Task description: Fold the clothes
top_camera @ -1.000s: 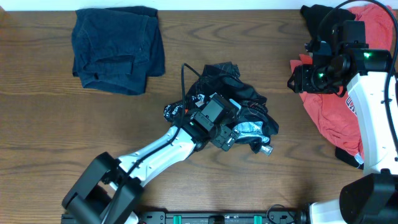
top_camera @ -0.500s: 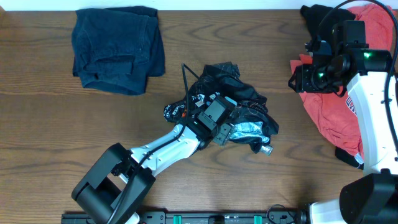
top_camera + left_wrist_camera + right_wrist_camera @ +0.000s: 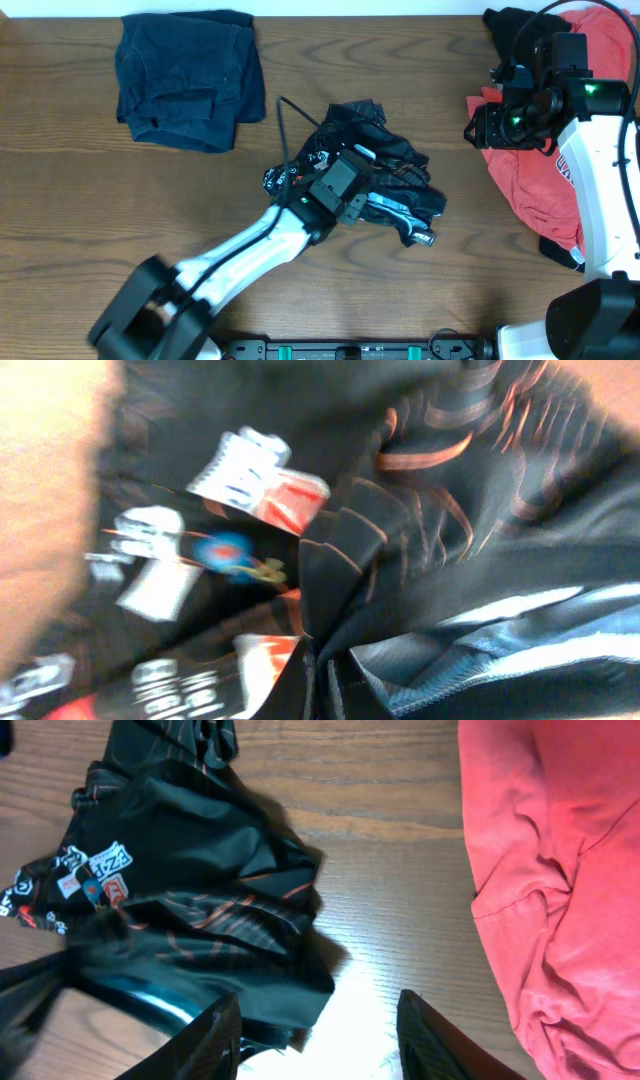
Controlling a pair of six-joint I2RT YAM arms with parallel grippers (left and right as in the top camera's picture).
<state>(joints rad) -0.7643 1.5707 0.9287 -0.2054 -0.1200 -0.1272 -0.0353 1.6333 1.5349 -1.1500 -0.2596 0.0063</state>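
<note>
Dark wood-grain table [image 3: 100, 230] fills the overhead view. The black sports shirt [image 3: 400, 155] is bunched in a heap near its middle, the red T-shirt [image 3: 535, 190] is spread at the right edge, and a dark blue garment [image 3: 190, 80] is laid at the back left.

Trouble can be expected here. The heap is being met at a fold in its middle, not at a hem, so several layers could be caught at once. The shirt would then be dragged as one lump instead of being opened out. A cable [image 3: 285, 125] stands up in a loop just beside the cloth, and a snag could be caused by it. The red T-shirt lies partly under the right arm and could be pulled along if that arm is swung.

Now the pincers. The left gripper [image 3: 368, 205] is shut and lifting from the heap, and cloth drawn up to its fingertips is shown in the left wrist view, so it can be told that a fold is clamped. The right gripper [image 3: 320, 1050] is held with its fingers [image 3: 215, 1040] partly apart and nothing between them, above bare wood between the two garments
</note>
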